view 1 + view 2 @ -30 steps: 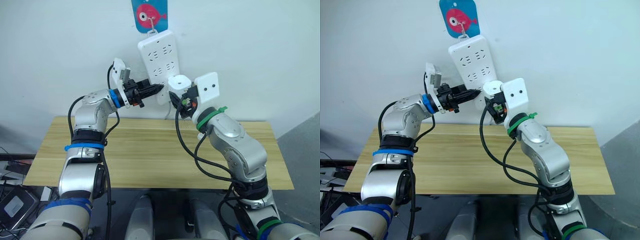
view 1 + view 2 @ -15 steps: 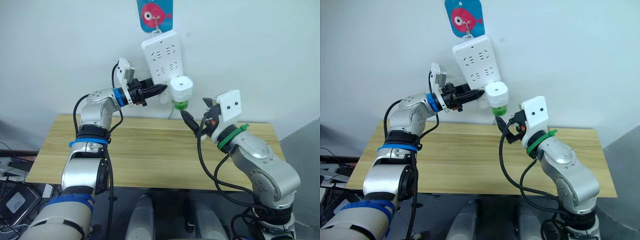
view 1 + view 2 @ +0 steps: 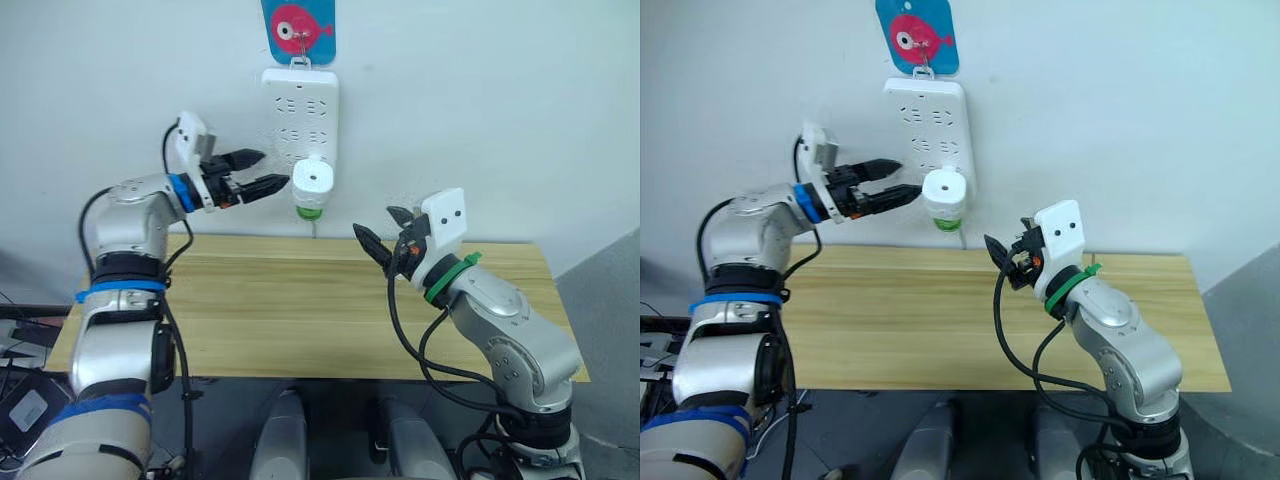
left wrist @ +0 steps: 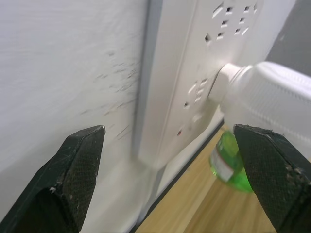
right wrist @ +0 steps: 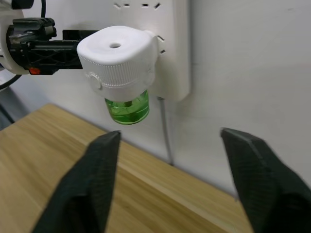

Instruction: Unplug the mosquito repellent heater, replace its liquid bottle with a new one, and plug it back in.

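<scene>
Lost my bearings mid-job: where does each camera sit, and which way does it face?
Head stereo pair: looks forward and down at the wall's power strip and table; left gripper and right gripper show, both open.
Left wrist: looks along its fingers at the strip.
Right wrist: faces the mosquito repellent heater.
All views share the heater and its green bottle.

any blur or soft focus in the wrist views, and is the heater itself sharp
Left wrist view: the mosquito repellent heater and green liquid bottle look soft, wall smeared. Right wrist view: the heater and bottle are crisp; only the near fingertips are soft.
</scene>
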Controlling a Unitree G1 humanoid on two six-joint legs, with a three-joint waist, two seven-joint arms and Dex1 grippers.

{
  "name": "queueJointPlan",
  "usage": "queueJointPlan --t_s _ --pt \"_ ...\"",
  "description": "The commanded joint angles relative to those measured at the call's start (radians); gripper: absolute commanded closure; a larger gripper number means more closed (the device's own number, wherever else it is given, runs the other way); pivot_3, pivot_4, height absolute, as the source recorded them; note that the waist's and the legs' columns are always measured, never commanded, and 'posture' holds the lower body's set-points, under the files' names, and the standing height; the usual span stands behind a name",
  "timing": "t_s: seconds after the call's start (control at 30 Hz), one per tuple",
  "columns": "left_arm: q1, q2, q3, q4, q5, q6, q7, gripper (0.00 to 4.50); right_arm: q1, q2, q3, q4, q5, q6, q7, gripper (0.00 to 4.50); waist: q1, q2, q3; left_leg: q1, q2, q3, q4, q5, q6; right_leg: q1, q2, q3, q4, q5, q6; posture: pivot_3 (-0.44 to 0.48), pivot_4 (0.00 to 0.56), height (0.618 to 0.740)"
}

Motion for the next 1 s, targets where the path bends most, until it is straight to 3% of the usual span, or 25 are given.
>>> queueJointPlan --t_s 0.03,0.2,0.3,0.43,1.0 --pt "0.047 0.046 0.022 -0.121 -0.033 0.035 -0.030 0.00 -0.032 0.010 0.035 0.014 0.026 -0.049 0.049 2.76 0.006 0.000 0.000 0.000 0.000 0.000 0.000 0.000 0.000 0.000 0.000 0.000 0.000 0.000 0.000 0.329 0.219 0.740" --pt "0.195 0.120 0.012 -0.385 -0.121 0.192 -0.093 0.00 -0.094 0.057 0.055 0.121 0.026 -0.094 0.065 4.48 0.016 0.000 0.000 0.000 0.000 0.000 0.000 0.000 0.000 0.000 0.000 0.000 0.000 0.000 0.000 0.356 0.218 0.740" --pt "0.284 0.121 0.020 -0.567 -0.201 0.306 -0.062 0.00 -0.127 0.082 0.052 0.189 0.011 -0.127 0.059 4.48 0.034 0.000 0.000 0.000 0.000 0.000 0.000 0.000 0.000 0.000 0.000 0.000 0.000 0.000 0.000 0.378 0.215 0.740" --pt "0.310 0.106 0.037 -0.662 -0.256 0.383 0.000 0.00 -0.146 0.083 0.050 0.221 0.001 -0.147 0.056 4.48 0.055 0.000 0.000 0.000 0.000 0.000 0.000 0.000 0.000 0.000 -0.001 0.000 0.000 0.000 -0.001 0.385 0.219 0.740" --pt "0.257 0.106 -0.002 -0.619 -0.269 0.370 0.012 0.00 -0.157 0.095 0.015 0.225 -0.016 -0.156 0.006 4.48 0.080 0.000 0.000 0.000 0.000 0.001 0.000 0.000 0.000 0.000 0.000 0.000 0.000 0.000 -0.001 0.371 0.225 0.740"
